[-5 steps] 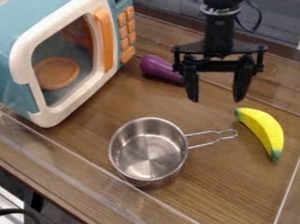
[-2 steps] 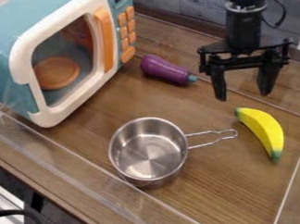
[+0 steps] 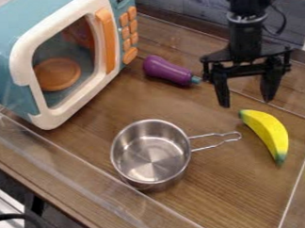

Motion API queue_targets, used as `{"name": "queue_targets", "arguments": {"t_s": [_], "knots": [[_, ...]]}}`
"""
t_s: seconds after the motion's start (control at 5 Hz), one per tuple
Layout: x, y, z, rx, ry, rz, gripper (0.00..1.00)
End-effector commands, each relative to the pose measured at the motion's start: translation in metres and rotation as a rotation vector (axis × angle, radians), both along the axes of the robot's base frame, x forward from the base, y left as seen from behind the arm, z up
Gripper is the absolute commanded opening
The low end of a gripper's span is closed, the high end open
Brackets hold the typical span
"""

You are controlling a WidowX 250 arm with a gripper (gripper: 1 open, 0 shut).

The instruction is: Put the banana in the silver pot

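The banana (image 3: 266,134) is yellow with a green tip and lies on the wooden table at the right. The silver pot (image 3: 150,155) stands empty at the front centre, its wire loop handle (image 3: 215,138) pointing right toward the banana. My gripper (image 3: 250,91) hangs pointing down just above and behind the banana, not touching it. Its two black fingers (image 3: 222,90) stand wide apart with nothing between them.
A teal and white toy microwave (image 3: 59,53) with its door closed fills the left side. A purple eggplant toy (image 3: 170,71) lies left of the gripper. A clear wall (image 3: 68,156) runs along the table's front edge.
The gripper has moved right, from beside the eggplant to above the banana, and has rolled slightly. It stays open. The objects have not moved.
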State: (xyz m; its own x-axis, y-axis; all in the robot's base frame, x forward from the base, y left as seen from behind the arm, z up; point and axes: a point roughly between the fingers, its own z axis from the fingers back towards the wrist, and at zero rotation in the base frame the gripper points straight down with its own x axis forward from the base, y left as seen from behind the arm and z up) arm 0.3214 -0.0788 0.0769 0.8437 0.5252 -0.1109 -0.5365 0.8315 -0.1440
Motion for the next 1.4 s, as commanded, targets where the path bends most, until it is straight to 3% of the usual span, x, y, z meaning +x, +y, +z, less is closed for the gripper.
{"name": "queue_targets", "arguments": {"t_s": [0.0, 0.6, 1.0, 1.2], "knots": [[0.004, -0.01, 0.005, -0.017, -0.045, 0.007, 1.0], [0.01, -0.028, -0.002, -0.033, -0.059, -0.021, 1.0], [0.001, -0.017, -0.012, -0.05, -0.078, 0.045, 1.0], [-0.001, -0.028, -0.011, -0.061, -0.086, 0.017, 1.0]]}}
